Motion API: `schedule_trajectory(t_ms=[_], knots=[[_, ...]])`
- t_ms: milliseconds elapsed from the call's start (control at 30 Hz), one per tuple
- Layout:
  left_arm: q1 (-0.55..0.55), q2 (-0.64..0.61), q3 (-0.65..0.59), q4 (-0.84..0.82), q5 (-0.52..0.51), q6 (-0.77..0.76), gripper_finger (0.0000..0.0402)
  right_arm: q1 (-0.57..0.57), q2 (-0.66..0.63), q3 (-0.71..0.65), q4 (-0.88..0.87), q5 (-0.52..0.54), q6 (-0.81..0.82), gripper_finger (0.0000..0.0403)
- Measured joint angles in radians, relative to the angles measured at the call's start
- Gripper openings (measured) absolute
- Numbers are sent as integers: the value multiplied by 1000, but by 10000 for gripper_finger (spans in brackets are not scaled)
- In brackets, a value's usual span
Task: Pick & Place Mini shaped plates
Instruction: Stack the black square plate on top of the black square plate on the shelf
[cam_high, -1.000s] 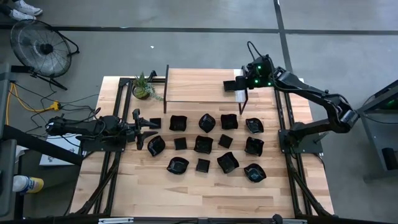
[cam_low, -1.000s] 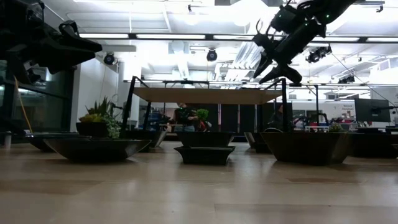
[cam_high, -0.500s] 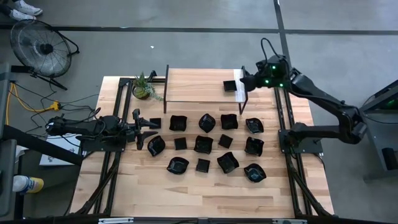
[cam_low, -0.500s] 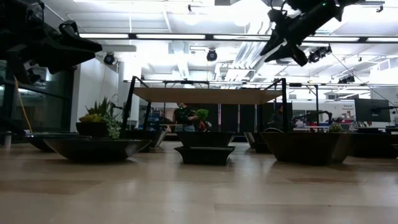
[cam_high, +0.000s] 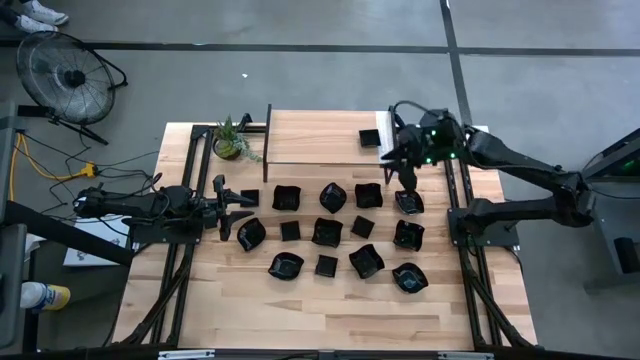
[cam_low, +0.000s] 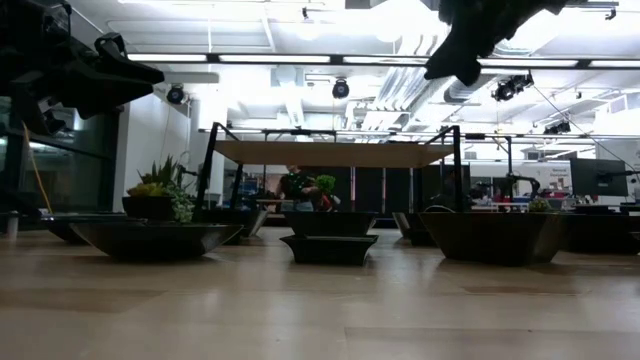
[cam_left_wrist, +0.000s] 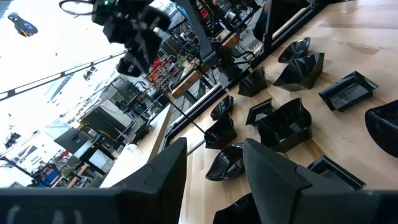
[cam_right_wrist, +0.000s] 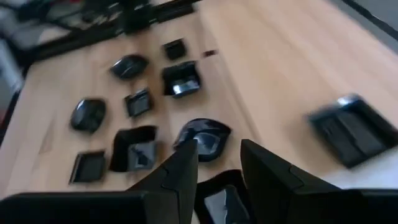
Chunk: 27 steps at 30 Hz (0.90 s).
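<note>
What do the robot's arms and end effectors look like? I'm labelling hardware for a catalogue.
Both arms are dark, near-black, jointed links. The right arm carries small green lights near its wrist, and a thin dark cable loops above its end effector. The left arm has dark cables trailing from its base; its end effector shows two broad, flat, matte dark fingers in its wrist view.

Right end effector (cam_high: 403, 168) hovers high with fingers parted and empty; left end effector (cam_high: 222, 208) is held still, part open, well above the table.
</note>
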Motion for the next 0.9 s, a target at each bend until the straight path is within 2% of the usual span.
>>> schedule_trajectory(t_ms=[233,333,400,500,667,767,900], knots=[[0,0,0,0,0,0,154,196,1,0,-12,159,-46,117],[0,0,0,0,0,0,154,263,1,0,-44,233,23,117],[0,0,0,0,0,0,154,299,4,-5,-64,276,125,117],[0,0,0,0,0,0,154,342,9,-43,-71,312,372,117],[0,0,0,0,0,0,154,366,16,-171,-32,304,772,117],[0,0,0,0,0,0,154,370,20,-275,40,283,929,117],[0,0,0,0,0,0,154,370,20,-423,235,270,1094,117]])
